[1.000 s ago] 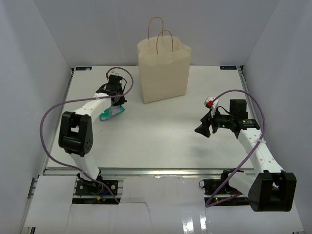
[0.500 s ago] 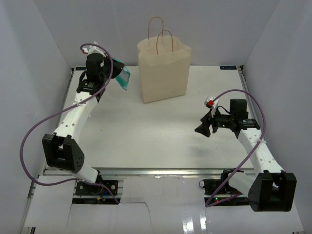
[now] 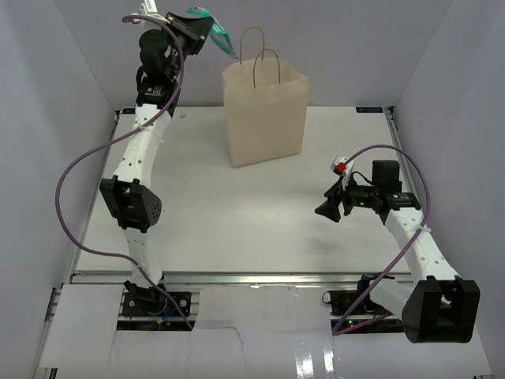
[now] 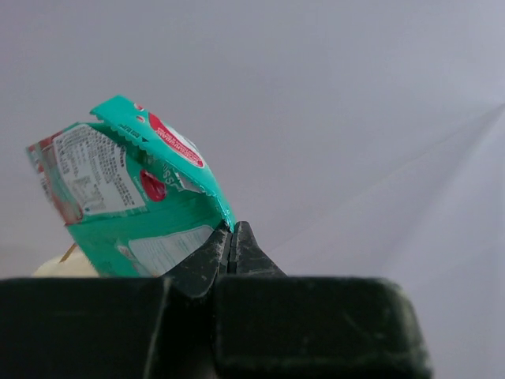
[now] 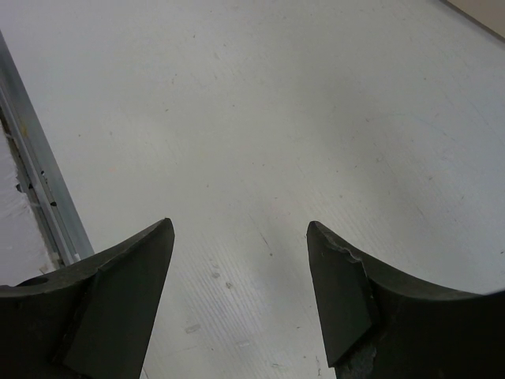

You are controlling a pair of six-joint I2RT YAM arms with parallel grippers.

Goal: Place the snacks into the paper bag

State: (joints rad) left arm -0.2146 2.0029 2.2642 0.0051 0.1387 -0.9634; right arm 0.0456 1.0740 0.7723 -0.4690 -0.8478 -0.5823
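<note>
The cream paper bag [image 3: 264,114] stands upright at the back middle of the table, its twine handles up. My left gripper [image 3: 207,28] is raised high, just left of the bag's top, and is shut on the teal-and-white pouch [image 3: 217,33]. In the left wrist view the jaws pinch the pouch's [image 4: 134,197] lower right corner, and the pouch hangs to the left of my left gripper [image 4: 233,237]. My right gripper [image 3: 325,210] is open and empty, low over the table at the right; it also shows in the right wrist view [image 5: 241,237]. No other snacks are in view.
White walls close in the table on the left, back and right. A metal rail [image 5: 39,189] runs along the table's near edge. A small red-and-white part [image 3: 341,166] sits on the right arm's wrist.
My left arm has lifted the teal pouch off the table at the left and swung it up and right, to beside the bag's top. The right arm has not moved.
</note>
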